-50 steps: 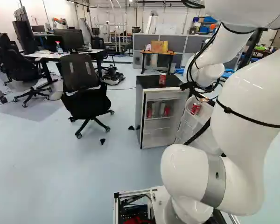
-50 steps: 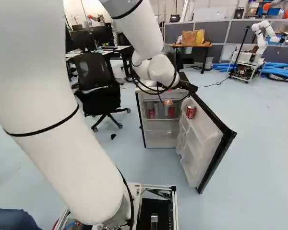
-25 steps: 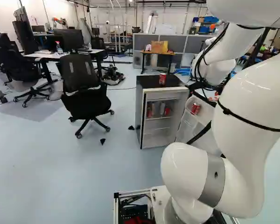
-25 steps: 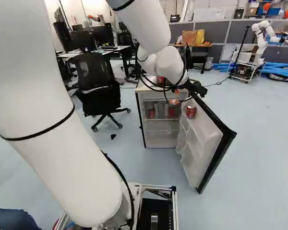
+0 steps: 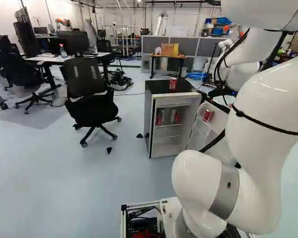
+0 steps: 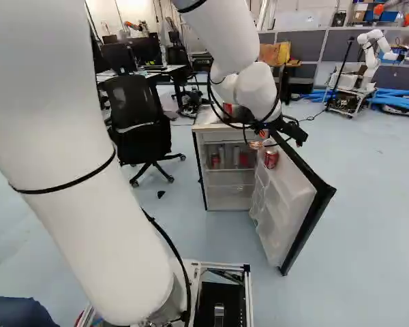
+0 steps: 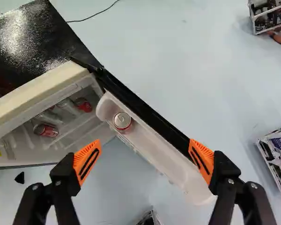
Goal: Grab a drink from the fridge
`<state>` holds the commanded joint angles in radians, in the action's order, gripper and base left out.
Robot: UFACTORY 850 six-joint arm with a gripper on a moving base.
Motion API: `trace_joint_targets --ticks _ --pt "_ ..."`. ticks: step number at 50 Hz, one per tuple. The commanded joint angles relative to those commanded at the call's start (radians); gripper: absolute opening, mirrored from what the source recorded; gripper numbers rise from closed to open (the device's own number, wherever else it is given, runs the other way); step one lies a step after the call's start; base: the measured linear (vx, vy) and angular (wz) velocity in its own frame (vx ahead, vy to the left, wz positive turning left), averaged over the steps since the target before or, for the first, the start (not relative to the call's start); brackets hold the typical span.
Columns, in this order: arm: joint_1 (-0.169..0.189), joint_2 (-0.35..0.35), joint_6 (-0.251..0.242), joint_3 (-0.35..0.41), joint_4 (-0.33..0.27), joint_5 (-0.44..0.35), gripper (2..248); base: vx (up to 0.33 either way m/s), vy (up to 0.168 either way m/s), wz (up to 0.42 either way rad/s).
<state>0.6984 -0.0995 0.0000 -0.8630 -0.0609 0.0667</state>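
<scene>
With twelve straight ahead of the gripper [image 7: 144, 144], its fingers spread and empty, the can [image 7: 122, 121] stands upright in the door shelf [image 7: 178, 173] towards eleven, its depth hard to judge.

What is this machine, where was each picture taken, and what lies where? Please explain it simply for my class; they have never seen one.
It is a white robot arm on a moving base. Two pictures come from cameras on the base, behind the arm, left and right; the third looks along the claw. Ahead, a fridge stands open. One red can sits on top, another can in the door, and more cans inside. The claw is open, holding nothing.
</scene>
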Motion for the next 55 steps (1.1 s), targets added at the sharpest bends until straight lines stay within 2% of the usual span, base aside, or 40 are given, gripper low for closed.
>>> trace_joint_targets --ticks 55 --pt "0.136 -0.167 0.0 -0.189 0.329 0.119 247 0.0 0.0 0.0"
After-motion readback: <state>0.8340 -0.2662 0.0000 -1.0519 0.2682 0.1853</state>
